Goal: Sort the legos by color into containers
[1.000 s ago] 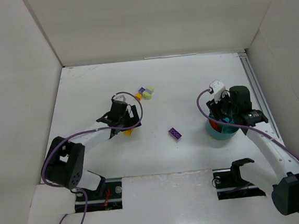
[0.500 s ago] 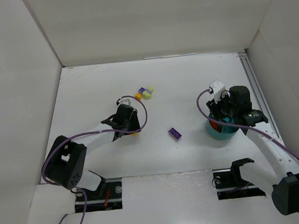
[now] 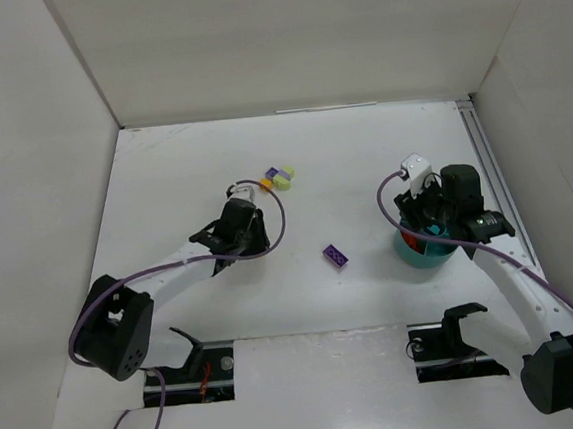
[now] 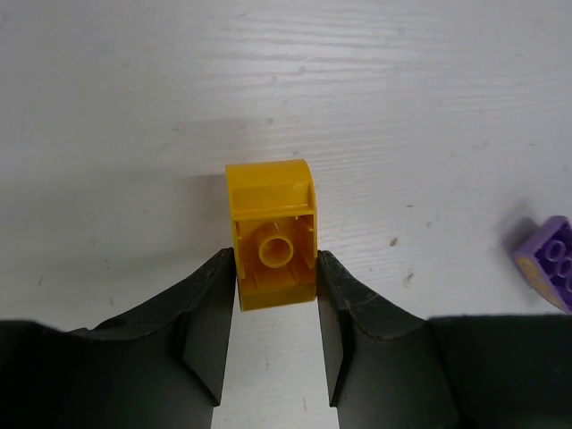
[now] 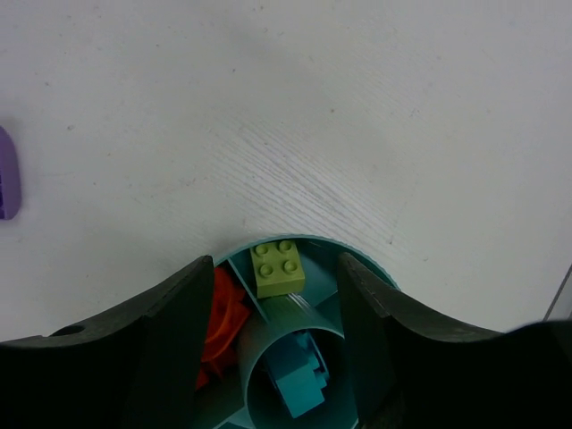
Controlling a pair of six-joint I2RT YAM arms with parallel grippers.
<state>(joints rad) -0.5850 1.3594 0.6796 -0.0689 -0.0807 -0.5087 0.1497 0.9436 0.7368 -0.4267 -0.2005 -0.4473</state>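
In the left wrist view a yellow lego (image 4: pixel 271 232) lies on its side, hollow underside facing the camera. My left gripper (image 4: pixel 275 268) is shut on it, a finger pressed to each side. A purple lego (image 4: pixel 550 262) lies to its right, alone mid-table (image 3: pixel 335 256). My right gripper (image 5: pixel 275 268) hangs open over the teal bowl (image 5: pixel 361 262), holding nothing. Inside are a pale green lego (image 5: pixel 278 268), orange-red pieces (image 5: pixel 223 317) and a teal piece (image 5: pixel 299 380) in the central cup. From above, the left gripper (image 3: pixel 252 240) hides the yellow lego.
A small cluster of legos, purple (image 3: pixel 272 173), pale green (image 3: pixel 283 180) and orange-yellow (image 3: pixel 265 185), lies beyond the left gripper. The bowl (image 3: pixel 408 254) sits near the right arm. White walls enclose the table, and a rail (image 3: pixel 491 172) runs along its right side.
The left gripper's jaws have come together onto the yellow lego, and that arm has shifted slightly right. The right arm has stayed over the bowl.
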